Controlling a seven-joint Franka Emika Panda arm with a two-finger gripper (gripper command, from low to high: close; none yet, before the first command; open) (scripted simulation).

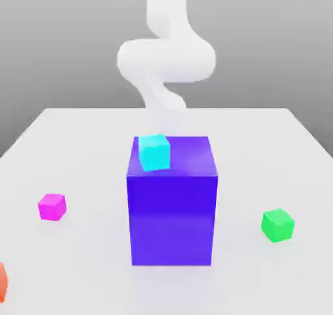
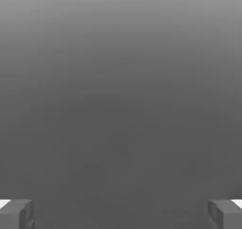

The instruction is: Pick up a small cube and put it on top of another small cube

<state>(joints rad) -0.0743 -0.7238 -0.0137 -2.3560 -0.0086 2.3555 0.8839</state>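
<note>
Cyan cube (image 1: 154, 152) sits atop blue-purple block (image 1: 172, 206).

We are seeing an orange thing (image 1: 2, 282) getting cut off near the table's (image 1: 78, 138) front corner. The big blue-purple block (image 1: 172, 209) is hiding the white arm's (image 1: 166, 60) lower part.

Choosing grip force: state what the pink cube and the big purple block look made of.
Pink cube: flat, matte, uniform colour, no texture; material unclear, perhaps plastic or foam. Big purple block: smooth, slightly glossy, given the soft sheen on its front; plastic-like, though a render leaves this open.
</note>
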